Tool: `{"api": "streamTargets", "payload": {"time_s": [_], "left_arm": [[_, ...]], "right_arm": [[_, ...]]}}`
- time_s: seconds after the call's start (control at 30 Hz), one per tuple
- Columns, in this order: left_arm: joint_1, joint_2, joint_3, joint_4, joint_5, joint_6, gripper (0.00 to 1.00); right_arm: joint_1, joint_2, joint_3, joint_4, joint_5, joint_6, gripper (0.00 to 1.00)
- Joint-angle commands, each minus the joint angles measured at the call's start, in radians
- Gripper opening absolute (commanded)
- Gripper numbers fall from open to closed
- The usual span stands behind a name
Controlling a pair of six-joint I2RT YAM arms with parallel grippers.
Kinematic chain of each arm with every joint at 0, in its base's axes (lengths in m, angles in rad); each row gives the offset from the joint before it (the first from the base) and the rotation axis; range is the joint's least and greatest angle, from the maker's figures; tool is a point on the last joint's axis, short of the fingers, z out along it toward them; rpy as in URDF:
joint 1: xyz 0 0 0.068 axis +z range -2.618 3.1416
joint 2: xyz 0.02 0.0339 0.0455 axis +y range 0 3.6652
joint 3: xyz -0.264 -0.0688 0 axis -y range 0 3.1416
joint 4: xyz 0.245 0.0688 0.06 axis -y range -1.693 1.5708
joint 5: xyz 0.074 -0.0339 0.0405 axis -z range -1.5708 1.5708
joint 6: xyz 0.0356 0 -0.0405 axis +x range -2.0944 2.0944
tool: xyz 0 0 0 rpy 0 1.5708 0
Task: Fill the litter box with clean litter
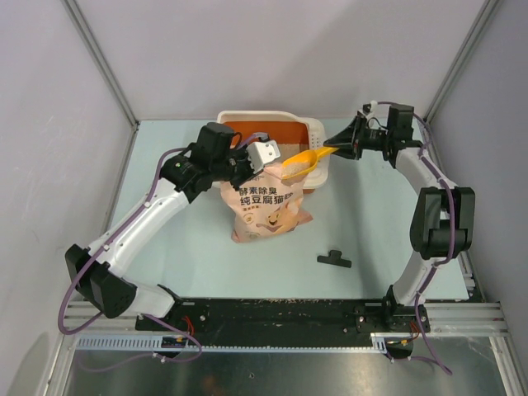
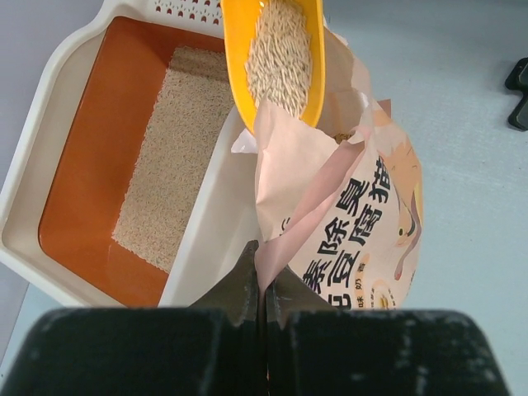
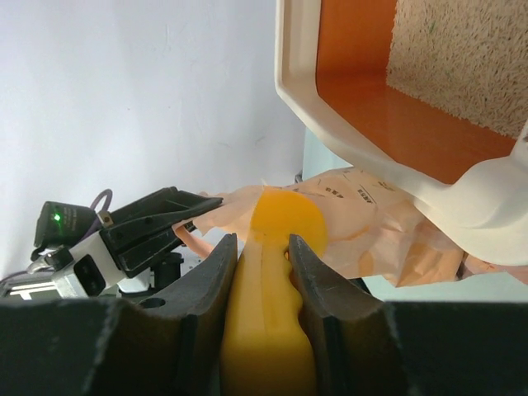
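Standing just beside the litter box [image 2: 210, 231], pink bag [image 2: 330, 206] is pinched by left hand [image 2: 262, 264]; right hand [image 3: 262, 243] clamps loaded scoop [image 2: 235, 58].

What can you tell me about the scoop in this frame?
The scoop is smooth yellow-orange plastic, with a deep rounded bowl and a thick handle. The right gripper is shut on the handle and carries it. The bowl is filled with pale litter and sits over the open mouth of the pink bag, right beside the litter box. Whether it touches the bag's edge is unclear.
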Motion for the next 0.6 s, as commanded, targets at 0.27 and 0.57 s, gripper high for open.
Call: {"api": "streamTargets", "payload": {"time_s": [0.27,0.57], "left_arm": [[-0.006,-0.075,0.053,0.166,-0.043,0.057,0.0],[0.0,-0.118,-0.038,0.164,-0.037,0.08,0.0]], "right_arm": [[-0.071,0.017,0.036,0.209,-0.078,0.14,0.0],[-0.072,0.151,0.226,0.256,-0.034,0.161,0.0]]}}
